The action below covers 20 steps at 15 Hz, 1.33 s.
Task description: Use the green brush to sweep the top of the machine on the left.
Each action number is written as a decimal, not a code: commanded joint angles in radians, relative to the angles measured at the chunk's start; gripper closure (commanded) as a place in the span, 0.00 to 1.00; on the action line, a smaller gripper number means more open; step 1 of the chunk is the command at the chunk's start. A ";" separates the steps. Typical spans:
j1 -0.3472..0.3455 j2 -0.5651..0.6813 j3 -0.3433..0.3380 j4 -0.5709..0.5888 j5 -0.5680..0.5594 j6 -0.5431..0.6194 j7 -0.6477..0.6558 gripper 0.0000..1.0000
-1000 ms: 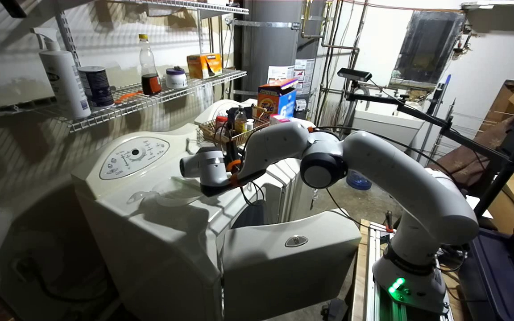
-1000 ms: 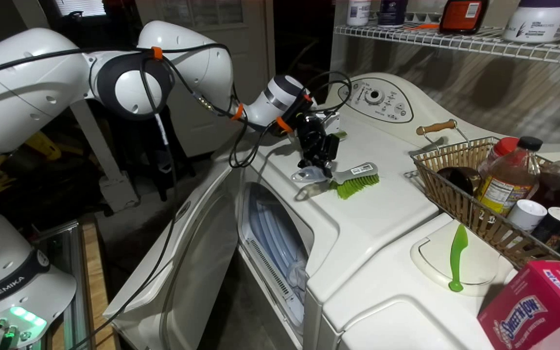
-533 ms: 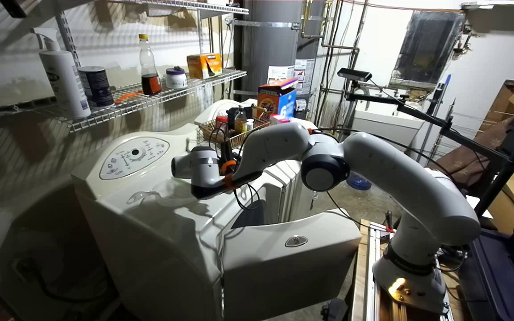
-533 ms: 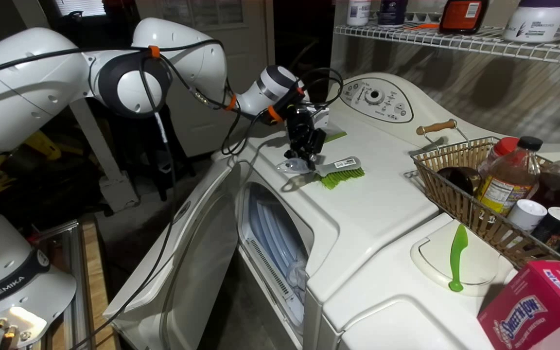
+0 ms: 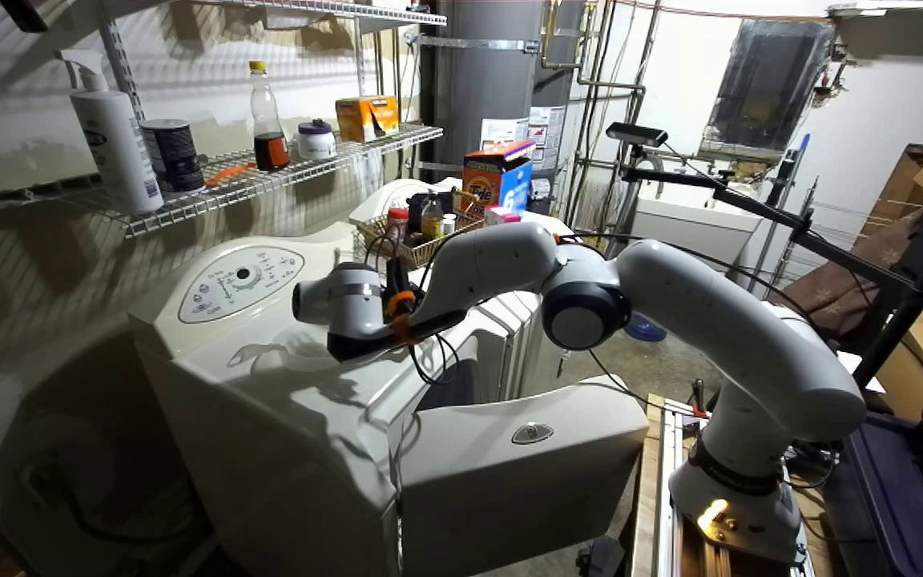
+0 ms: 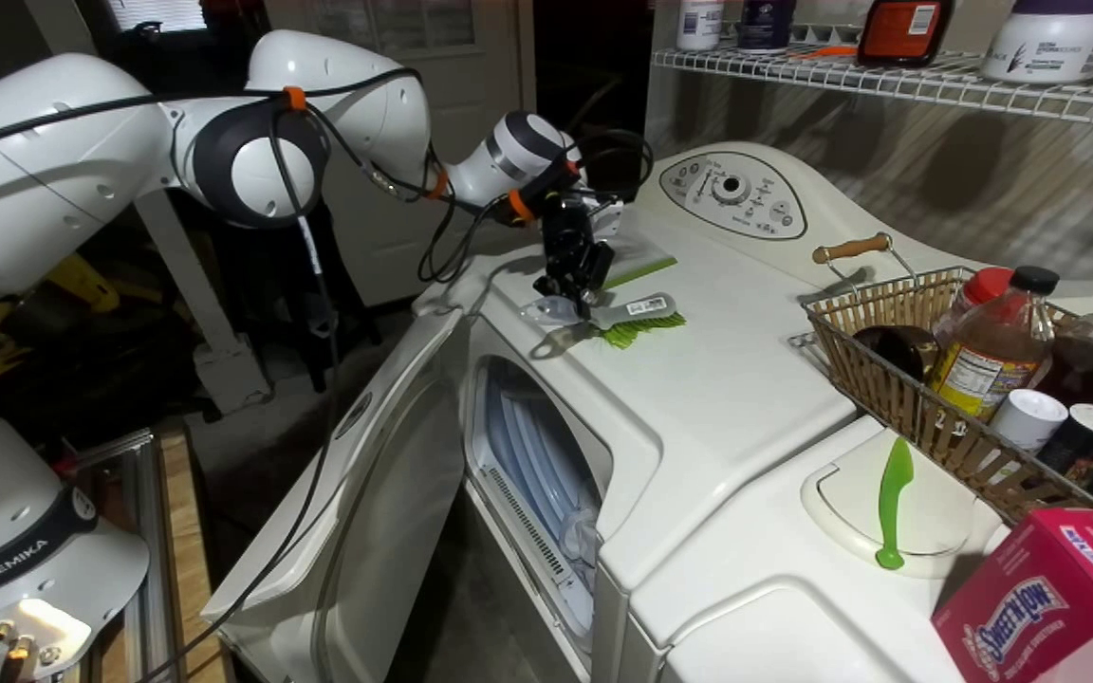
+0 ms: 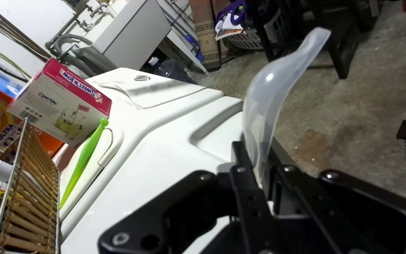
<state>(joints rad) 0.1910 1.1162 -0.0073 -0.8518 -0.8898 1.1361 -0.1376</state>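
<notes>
A: Room first. Noted far left, in an exterior view: pale door (image 6: 485, 76). Nearer, at left: jointed white arm (image 6: 257, 180), reaching rightward, with a yellow light (image 5: 714, 511) at the base.

B: Next, to the right?

A: Standing open, near: hinged door (image 6: 376, 474). Right of that: the machine (image 6: 727, 370), white and broad-topped, fitted with a dial panel (image 6: 734, 195) along the far side. Visible in both exterior views. Exposed beside the door: front opening (image 6: 527, 474).

B: And the grip?

A: Clamped. Seen in the wrist view: both fingers (image 7: 247, 185) of the gripper (image 6: 584, 304) pressed on the clear handle (image 7: 268, 91) of the green brush (image 6: 622, 313).

B: Location of the green brush?

A: Over the left part of the machine's top. Handle end at left, grey head (image 6: 651, 305) at right, green bristles (image 6: 643, 332) facing down. Contact with the top: cannot tell. Lying just beyond, partly hidden by the gripper: translucent piece (image 6: 643, 272) with a green edge.

B: Remainder, toward the right?

A: Far: wire shelf (image 6: 793, 71), carrying a reddish bottle (image 6: 902, 38) and a purple-lidded jar (image 6: 1045, 47). Nearer: slatted basket (image 6: 893, 398), holding capped bottles (image 6: 992, 351). Nearer again: second white appliance (image 6: 746, 541), with a slim green tool (image 6: 896, 503) lying across the lid (image 6: 850, 517). At extreme right, near: pink box (image 6: 1021, 607), marked "Sweet'N Low".
</notes>
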 commanded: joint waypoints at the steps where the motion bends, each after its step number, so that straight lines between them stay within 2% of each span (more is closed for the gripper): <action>1: 0.016 0.058 0.030 0.065 0.075 0.005 -0.087 0.97; 12: 0.044 0.070 0.014 0.134 0.134 -0.011 -0.113 0.97; 17: 0.063 0.039 -0.040 0.209 0.105 -0.048 -0.074 0.97; 20: 0.064 0.008 -0.032 0.249 0.081 -0.064 -0.060 0.97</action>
<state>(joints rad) 0.2431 1.1320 -0.0309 -0.6720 -0.8096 1.1093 -0.1967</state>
